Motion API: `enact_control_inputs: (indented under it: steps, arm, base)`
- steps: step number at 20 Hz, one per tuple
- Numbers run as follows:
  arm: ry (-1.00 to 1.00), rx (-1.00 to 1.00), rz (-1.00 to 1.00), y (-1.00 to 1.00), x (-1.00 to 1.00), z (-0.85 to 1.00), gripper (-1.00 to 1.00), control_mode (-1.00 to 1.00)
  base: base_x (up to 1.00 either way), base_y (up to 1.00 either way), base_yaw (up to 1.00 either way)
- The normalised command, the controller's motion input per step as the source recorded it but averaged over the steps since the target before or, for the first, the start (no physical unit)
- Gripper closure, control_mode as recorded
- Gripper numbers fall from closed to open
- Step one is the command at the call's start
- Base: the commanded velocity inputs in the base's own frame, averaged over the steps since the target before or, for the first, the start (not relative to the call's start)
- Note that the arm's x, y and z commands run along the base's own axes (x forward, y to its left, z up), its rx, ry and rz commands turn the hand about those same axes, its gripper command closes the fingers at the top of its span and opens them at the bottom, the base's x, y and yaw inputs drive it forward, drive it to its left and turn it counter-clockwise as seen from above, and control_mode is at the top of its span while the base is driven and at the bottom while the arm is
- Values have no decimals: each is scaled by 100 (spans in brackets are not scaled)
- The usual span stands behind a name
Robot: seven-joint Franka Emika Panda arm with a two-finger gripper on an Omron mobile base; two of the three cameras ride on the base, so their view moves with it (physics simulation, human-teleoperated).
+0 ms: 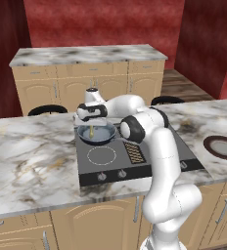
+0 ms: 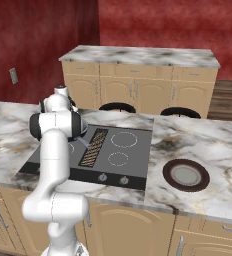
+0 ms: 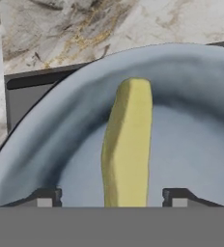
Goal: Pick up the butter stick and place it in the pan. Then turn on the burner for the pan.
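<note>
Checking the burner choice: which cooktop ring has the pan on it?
The rear-left ring, under the pan below the tool; the front-left ring lies bare.

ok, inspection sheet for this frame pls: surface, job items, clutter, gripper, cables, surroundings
Surface: marble island counter with a dark cooktop set into it; control knobs along the cooktop's front edge.
Job's things: pan sits on the cooktop's rear left burner; butter stick stands over the pan's bowl, between the fingertips. Contact with the pan floor cannot be told.
Clutter: dark plate with brownish rim on the counter, right of the cooktop.
Grippers: gripper above the pan, fingertips apart either side of the stick; grip cannot be told.
Cables: nothing seen.
Surroundings: second marble counter with wooden cabinets behind, red walls, two dark stools at the island's far side.
</note>
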Motion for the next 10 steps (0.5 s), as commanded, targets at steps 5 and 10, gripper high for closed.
enact_control_inputs:
  steps: [5, 10]
  arm:
    - [0, 0, 0, -8, -14, 20, -100, -100]
    - [0, 0, 0, -2, -30, 47, -100, -100]
  base:
    - [0, 0, 0]
    - [0, 0, 0]
